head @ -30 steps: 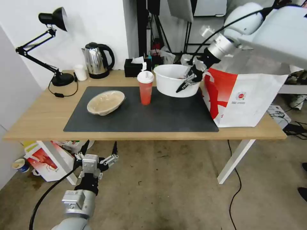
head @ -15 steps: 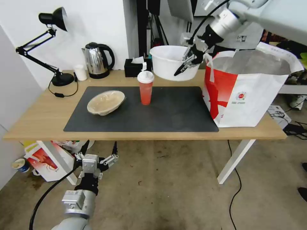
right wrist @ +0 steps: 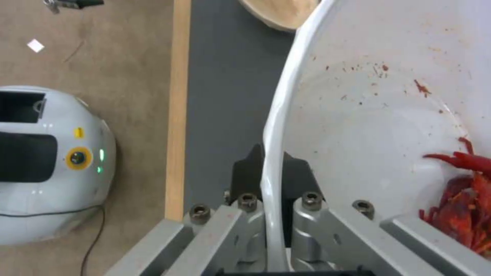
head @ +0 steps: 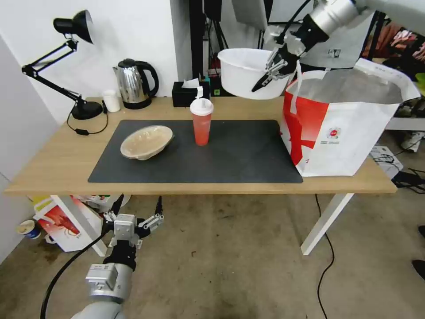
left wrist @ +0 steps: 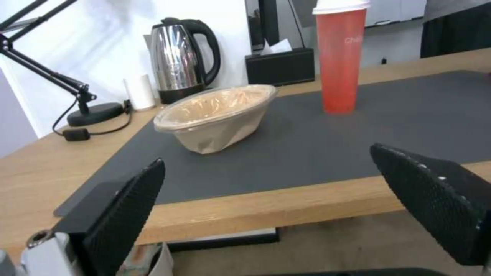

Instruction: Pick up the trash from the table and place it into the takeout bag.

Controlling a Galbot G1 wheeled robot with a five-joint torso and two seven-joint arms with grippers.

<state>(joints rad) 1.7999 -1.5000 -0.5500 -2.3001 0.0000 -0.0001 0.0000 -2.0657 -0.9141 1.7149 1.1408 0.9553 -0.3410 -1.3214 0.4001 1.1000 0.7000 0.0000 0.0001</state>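
Right gripper (head: pixel 275 73) pinches the rim of the round white plastic bowl (head: pixel 248 71) of red crayfish scraps, airborne just left of the white-and-red takeout bag (head: pixel 345 119); thin rim-only grip could slip, tilting scraps onto the light-wood table (head: pixel 53 164); left gripper (head: pixel 136 209) idle, spread, below near edge.

The white bowl (right wrist: pixel 389 96) ran off the right wrist picture's edges, its crayfish scraps (right wrist: pixel 468 207) cut off there. The takeout bag (head: pixel 345 133) hid the desk's (head: pixel 53 164) far right corner. The red cup (left wrist: pixel 340 57) lost its lid top at the left wrist picture's edge.
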